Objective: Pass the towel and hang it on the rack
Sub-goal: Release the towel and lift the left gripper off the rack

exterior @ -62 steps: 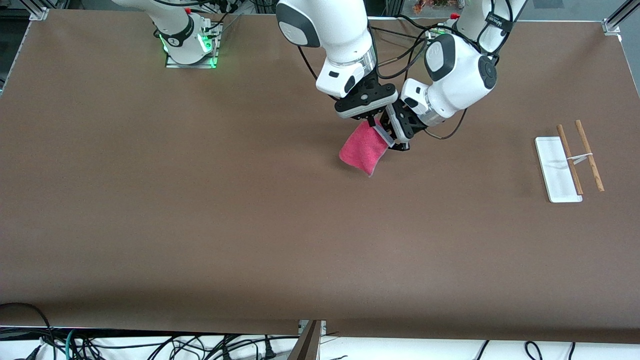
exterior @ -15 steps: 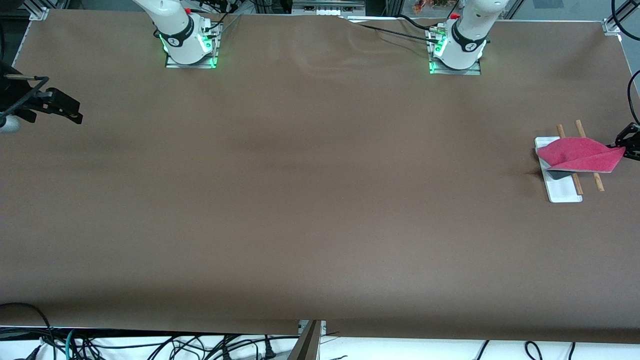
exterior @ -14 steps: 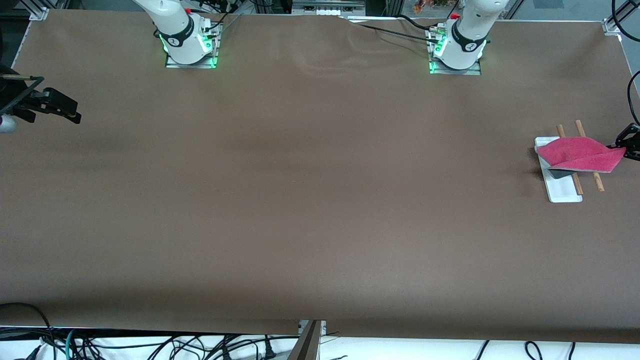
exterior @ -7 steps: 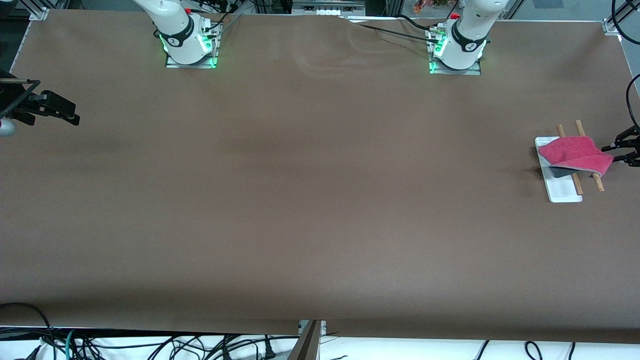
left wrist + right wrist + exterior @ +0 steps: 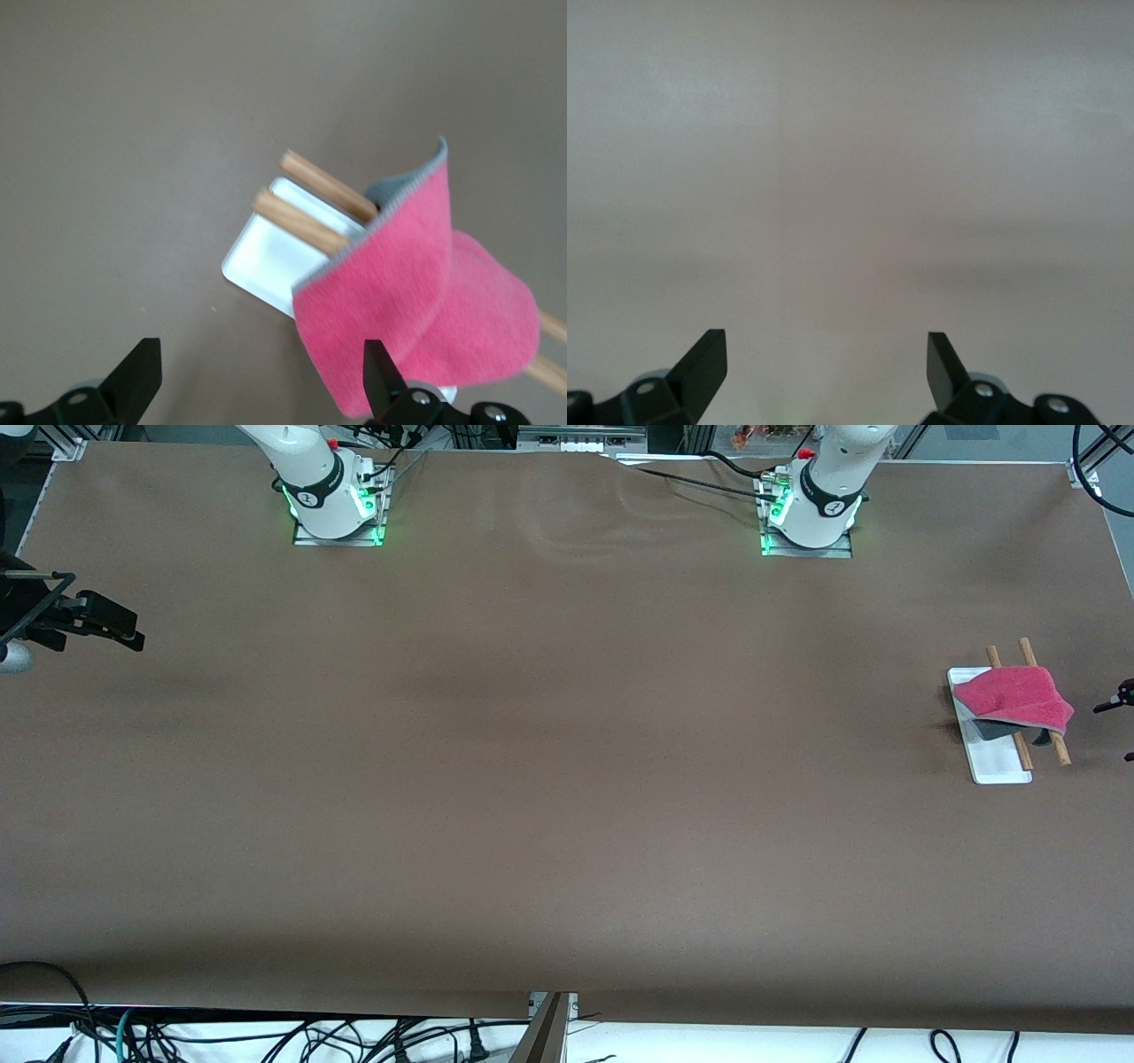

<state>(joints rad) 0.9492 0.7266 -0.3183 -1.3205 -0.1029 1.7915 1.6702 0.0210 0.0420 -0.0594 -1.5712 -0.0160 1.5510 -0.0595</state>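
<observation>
Towel [image 5: 1017,698] is draped over the rack [image 5: 999,755], lying across both wooden rods, pink side up with a bit of grey underside showing above the white base. Rack sits on the tabletop [image 5: 549,779] at the left arm's end. Left tool [image 5: 261,382] has its fingers spread apart, holding nothing, just beside the rack. Right tool [image 5: 826,367] is also spread wide with nothing in it; right arm waits over its own end of the tabletop.

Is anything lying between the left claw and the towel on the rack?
No. In the front view only bare table separates the open left claw from the towel draped over the rack.
</observation>
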